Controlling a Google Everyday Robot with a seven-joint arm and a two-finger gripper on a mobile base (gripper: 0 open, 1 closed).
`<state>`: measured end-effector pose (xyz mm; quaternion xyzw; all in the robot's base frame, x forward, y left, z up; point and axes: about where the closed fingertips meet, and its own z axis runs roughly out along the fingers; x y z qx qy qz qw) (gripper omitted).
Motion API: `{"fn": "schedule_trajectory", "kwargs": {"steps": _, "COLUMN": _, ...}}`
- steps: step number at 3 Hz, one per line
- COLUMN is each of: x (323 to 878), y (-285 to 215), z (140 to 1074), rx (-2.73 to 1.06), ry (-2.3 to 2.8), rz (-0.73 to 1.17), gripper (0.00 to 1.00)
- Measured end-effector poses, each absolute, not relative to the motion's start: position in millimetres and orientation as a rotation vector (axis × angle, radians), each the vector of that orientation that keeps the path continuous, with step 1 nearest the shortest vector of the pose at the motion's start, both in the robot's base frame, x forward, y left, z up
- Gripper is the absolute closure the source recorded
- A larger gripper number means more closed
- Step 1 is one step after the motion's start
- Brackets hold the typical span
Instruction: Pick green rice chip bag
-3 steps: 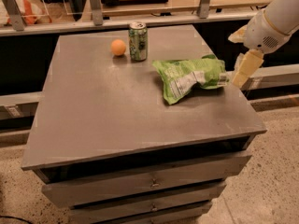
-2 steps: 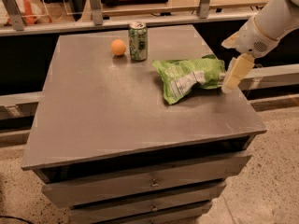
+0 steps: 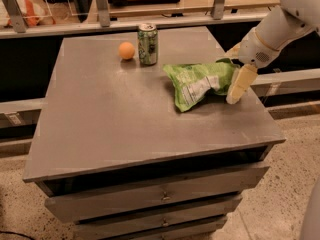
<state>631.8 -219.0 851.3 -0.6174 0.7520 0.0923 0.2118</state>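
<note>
The green rice chip bag (image 3: pixel 199 84) lies crumpled on the right half of the grey cabinet top (image 3: pixel 110 114), its white label panel facing up. My gripper (image 3: pixel 233 70) comes in from the right on a white arm and is at the bag's right end. It is open, with the near pale finger (image 3: pixel 239 84) in front of the bag and the far finger (image 3: pixel 231 50) behind it. The bag's right tip lies between them, and the bag rests on the top.
A green-and-white drink can (image 3: pixel 148 44) stands upright at the back, with an orange ball (image 3: pixel 126 50) to its left. The cabinet has drawers (image 3: pixel 160 196) below. A railing and shelf run behind it. The right edge of the top is close to the gripper.
The gripper has moved left and slightly down, from beside the bag to straddling its right end. The bag, can and ball have not moved.
</note>
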Motion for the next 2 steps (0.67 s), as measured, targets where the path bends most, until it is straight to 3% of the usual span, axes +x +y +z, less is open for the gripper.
{"fn": "schedule_trajectory", "kwargs": {"steps": 1, "x": 633.6, "y": -204.4, "z": 847.4, "rx": -1.75, "ry": 2.037, "rz": 0.302, "gripper": 0.17}}
{"fn": "schedule_trajectory", "kwargs": {"steps": 2, "x": 631.2, "y": -190.0, "z": 845.5, "rx": -1.786, "ry": 1.992, "rz": 0.326, "gripper": 0.41}}
